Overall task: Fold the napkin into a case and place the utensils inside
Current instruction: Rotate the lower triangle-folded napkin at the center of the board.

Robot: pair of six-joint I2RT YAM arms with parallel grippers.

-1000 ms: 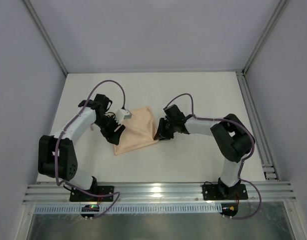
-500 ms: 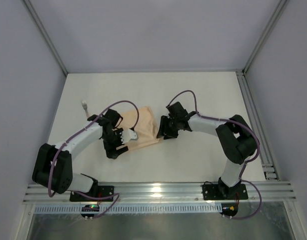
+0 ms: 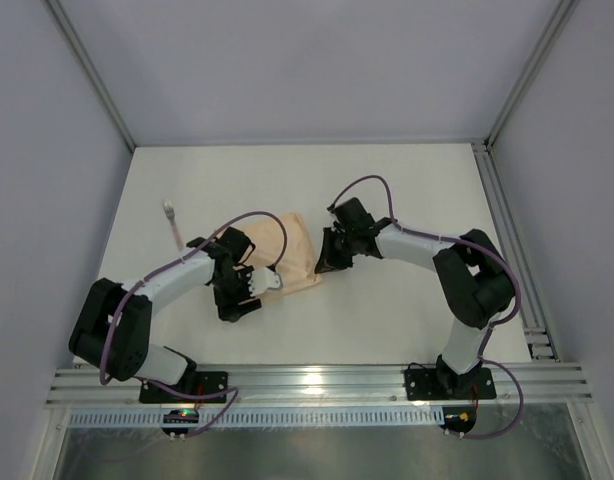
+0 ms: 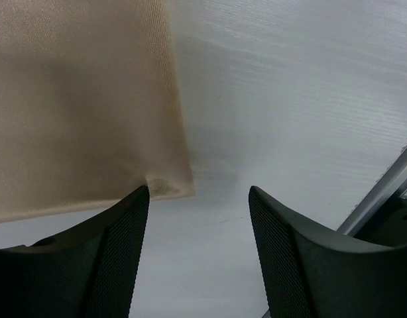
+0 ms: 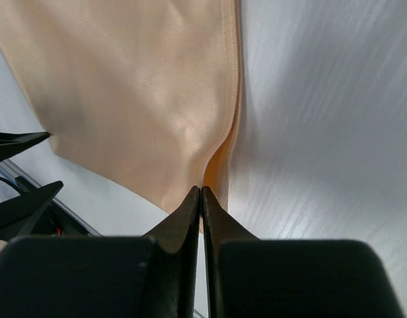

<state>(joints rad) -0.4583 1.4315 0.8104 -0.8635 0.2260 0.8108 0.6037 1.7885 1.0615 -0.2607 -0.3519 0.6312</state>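
Observation:
The peach-orange napkin [image 3: 292, 252] lies folded on the white table between my two arms. My right gripper [image 3: 322, 263] is at its right edge. In the right wrist view the jaws meet on a raised bit of the napkin [image 5: 137, 99] edge, so the right gripper [image 5: 202, 190] is shut on the cloth. My left gripper [image 3: 237, 300] is low at the napkin's near-left corner. In the left wrist view it stands open [image 4: 198, 199] over bare table, with the napkin [image 4: 77, 99] corner just past the left fingertip [image 4: 138, 202]. One pale utensil [image 3: 173, 222] lies on the table to the left.
The aluminium rail [image 3: 307, 382] runs along the near edge, and a piece of it [image 4: 389, 192] shows at the right of the left wrist view. Grey walls enclose the table on three sides. A rail track [image 3: 507, 240] lines the right side.
My left gripper swung from the napkin's far-left side to its near-left corner, uncovering the utensil. My right gripper shut on the napkin's right edge.

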